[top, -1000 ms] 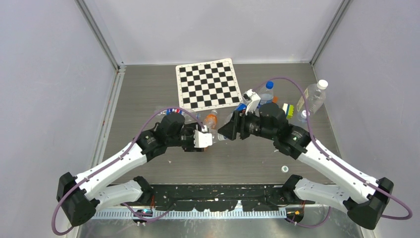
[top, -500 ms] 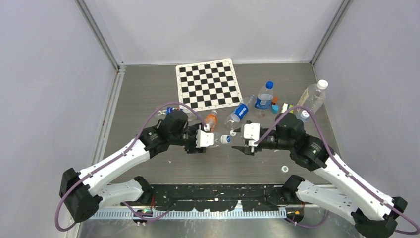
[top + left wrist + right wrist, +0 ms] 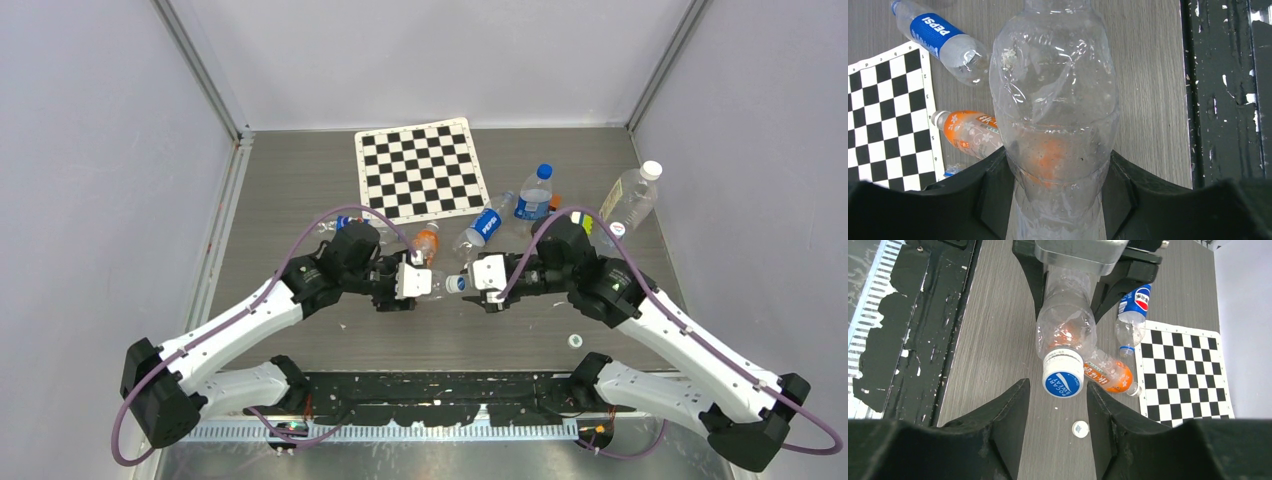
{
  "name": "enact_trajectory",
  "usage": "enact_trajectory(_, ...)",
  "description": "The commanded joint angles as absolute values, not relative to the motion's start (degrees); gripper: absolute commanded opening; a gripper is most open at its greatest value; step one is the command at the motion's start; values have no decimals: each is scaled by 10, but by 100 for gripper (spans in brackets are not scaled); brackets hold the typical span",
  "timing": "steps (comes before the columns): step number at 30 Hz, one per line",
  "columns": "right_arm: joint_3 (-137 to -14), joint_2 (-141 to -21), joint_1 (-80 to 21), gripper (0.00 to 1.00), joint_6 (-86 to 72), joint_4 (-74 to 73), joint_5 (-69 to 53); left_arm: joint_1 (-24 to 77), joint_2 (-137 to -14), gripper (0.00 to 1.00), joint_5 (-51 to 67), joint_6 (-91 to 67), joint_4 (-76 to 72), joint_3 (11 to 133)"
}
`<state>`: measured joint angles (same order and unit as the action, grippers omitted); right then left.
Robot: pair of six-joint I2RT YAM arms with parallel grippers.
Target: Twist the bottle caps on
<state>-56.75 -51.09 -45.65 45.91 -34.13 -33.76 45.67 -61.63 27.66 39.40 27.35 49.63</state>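
The left gripper [image 3: 415,282] clamps a clear bottle [image 3: 1055,100] sideways, a blue cap [image 3: 1063,380] sits on its mouth between the right gripper's [image 3: 1058,388] spread, non-pinching jaws (tightening looks undone), and a white cap [image 3: 1079,428] lies loose nearby.

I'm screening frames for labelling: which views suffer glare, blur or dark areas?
Top external: evenly lit, sharp, soft shadows. Left wrist: glare streaks on the crinkled clear bottle, bottom of frame dark. Right wrist: cap lettering crisp, foreground underexposed and soft.
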Motion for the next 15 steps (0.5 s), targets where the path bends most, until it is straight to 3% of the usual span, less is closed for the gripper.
enact_trajectory(1, -589, -521, -466, 50, 488, -338, -340, 455, -617, 13, 301, 387, 270, 525)
enact_trajectory(12, -583, -541, -479, 42, 499, -326, -326, 454, -619, 13, 309, 385, 271, 527)
enact_trajectory(15, -583, -546, -480, 26, 476, -328, -318, 454, -618, 13, 305, 386, 270, 526)
